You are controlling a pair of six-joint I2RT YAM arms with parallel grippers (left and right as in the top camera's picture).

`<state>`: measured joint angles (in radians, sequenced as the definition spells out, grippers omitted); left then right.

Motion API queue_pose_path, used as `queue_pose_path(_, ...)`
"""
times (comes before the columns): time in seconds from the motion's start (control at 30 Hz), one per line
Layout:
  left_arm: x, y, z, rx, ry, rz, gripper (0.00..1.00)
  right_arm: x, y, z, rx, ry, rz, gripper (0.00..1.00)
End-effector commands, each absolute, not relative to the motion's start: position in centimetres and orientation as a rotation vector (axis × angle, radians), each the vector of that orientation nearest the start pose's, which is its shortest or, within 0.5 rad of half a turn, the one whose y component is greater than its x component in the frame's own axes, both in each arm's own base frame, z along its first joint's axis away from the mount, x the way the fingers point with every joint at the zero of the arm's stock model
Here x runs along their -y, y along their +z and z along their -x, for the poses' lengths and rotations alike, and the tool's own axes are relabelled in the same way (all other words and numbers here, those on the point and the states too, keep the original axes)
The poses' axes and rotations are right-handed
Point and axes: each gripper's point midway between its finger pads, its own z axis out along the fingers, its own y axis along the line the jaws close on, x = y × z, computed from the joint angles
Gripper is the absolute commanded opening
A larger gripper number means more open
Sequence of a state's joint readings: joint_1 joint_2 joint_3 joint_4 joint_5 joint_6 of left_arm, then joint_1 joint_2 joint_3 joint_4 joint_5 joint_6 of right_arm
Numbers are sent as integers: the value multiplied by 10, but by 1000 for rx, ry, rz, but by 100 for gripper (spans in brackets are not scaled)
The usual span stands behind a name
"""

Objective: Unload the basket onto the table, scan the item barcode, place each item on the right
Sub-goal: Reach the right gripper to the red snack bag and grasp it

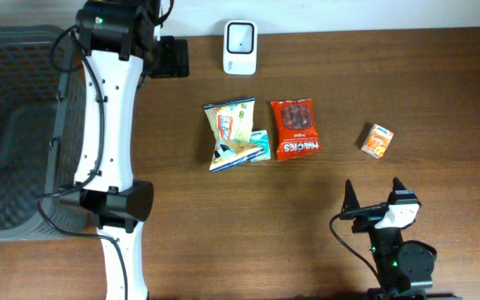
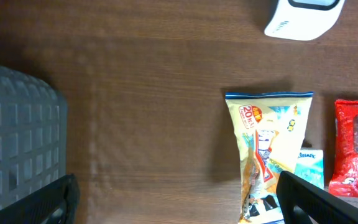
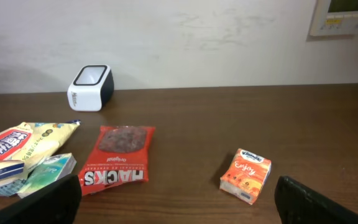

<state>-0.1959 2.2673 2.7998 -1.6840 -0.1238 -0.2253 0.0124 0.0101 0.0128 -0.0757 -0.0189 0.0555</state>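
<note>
Left hand [image 2: 179,202] and right hand [image 3: 179,202] are both hanging open, gripping nothing; snack bag [image 2: 269,149] is lying on tabletop [image 2: 135,93] ahead of left hand, scanner [image 2: 303,15] beyond, so scan is apparently not begun.

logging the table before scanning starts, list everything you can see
scanner: 1, white, far edge, centre
yellow bag: 1, yellow and blue, mid table
teal pack: 1, teal, touching the yellow bag's right side
red bag: 1, red, right of the yellow bag
orange box: 1, orange, alone at right
basket: 1, grey, left end
table: 1, brown wood
left fingers: 2, black, open, empty
right fingers: 2, black, open, empty
</note>
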Motion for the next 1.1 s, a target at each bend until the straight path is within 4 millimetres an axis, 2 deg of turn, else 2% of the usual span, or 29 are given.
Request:
queue_pose_path(0.0, 66, 267, -465, -2708, 46, 116, 99, -30, 175, -244, -1577, 262, 6, 99)
queue_pose_path(0.03, 66, 267, -465, -2708, 47, 116, 99, -72, 186, -231, -1551, 574, 106, 99)
queue_pose_path(0.07, 66, 267, -465, -2708, 47, 115, 99, -88, 190, -223, -1544, 689, 156, 99)
queue_pose_path(0.13, 66, 267, -465, -2708, 47, 115, 99, -89, 212, -219, -1467, 770, 110, 99)
queue_pose_path(0.23, 66, 267, -465, -2708, 47, 115, 99, -87, 285, -195, -1144, 707, 223, 99)
queue_pose_path(0.27, 66, 267, -465, -2708, 47, 115, 99, -85, 305, -189, -1100, 651, 243, 99)
queue_pose_path(0.3, 66, 267, -465, -2708, 47, 115, 99, -85, 313, -189, -1107, 621, 259, 99)
queue_pose_path(0.37, 66, 267, -465, -2708, 47, 115, 99, -84, 331, -199, -1213, 499, 318, 98)
queue_pose_path(0.4, 66, 267, -465, -2708, 47, 115, 99, -82, 339, -210, -1296, 431, 340, 99)
queue_pose_path(0.47, 66, 267, -465, -2708, 47, 115, 99, -82, 353, -242, -1471, 358, 405, 98)
queue_pose_path(0.5, 66, 267, -465, -2708, 47, 115, 99, -82, 353, -271, -1646, 384, 402, 99)
queue_pose_path(0.57, 66, 267, -465, -2708, 47, 115, 99, -82, 337, -303, -1864, 436, 376, 99)
queue_pose_path(0.63, 66, 267, -465, -2708, 47, 115, 99, -87, 295, -340, -2212, 503, 395, 99)
queue_pose_path(0.67, 66, 267, -465, -2708, 47, 115, 99, -90, 282, -354, -2319, 504, 403, 98)
queue_pose_path(0.7, 66, 267, -465, -2708, 47, 115, 99, -99, 264, -378, -2404, 544, 407, 98)
queue_pose_path(0.73, 66, 267, -465, -2708, 47, 115, 99, -110, 253, -391, -2429, 612, 425, 98)
queue_pose_path(0.77, 66, 267, -465, -2708, 47, 115, 99, -125, 225, -402, -2484, 729, 444, 98)
queue_pose_path(0.8, 66, 267, -465, -2708, 47, 115, 99, -129, 201, -408, -2537, 715, 460, 99)
queue_pose_path(0.83, 66, 267, -465, -2708, 47, 115, 99, -126, 163, -418, -2637, 551, 468, 98)
queue_pose_path(0.9, 66, 267, -465, -2708, 47, 115, 99, -124, 116, -433, -2736, 152, 434, 99)
queue_pose_path(0.97, 66, 267, -465, -2708, 47, 115, 99, -138, 94, -441, -2725, -23, 466, 99)
queue_pose_path(1.0, 66, 267, -465, -2708, 47, 115, 99, -137, 77, -447, -2709, -225, 459, 98)
queue_pose_path(1.03, 66, 267, -465, -2708, 47, 115, 99, -127, 69, -452, -2697, -362, 367, 98)
queue_pose_path(1.07, 66, 267, -465, -2708, 47, 115, 99, -127, 56, -455, -2704, -387, 351, 99)
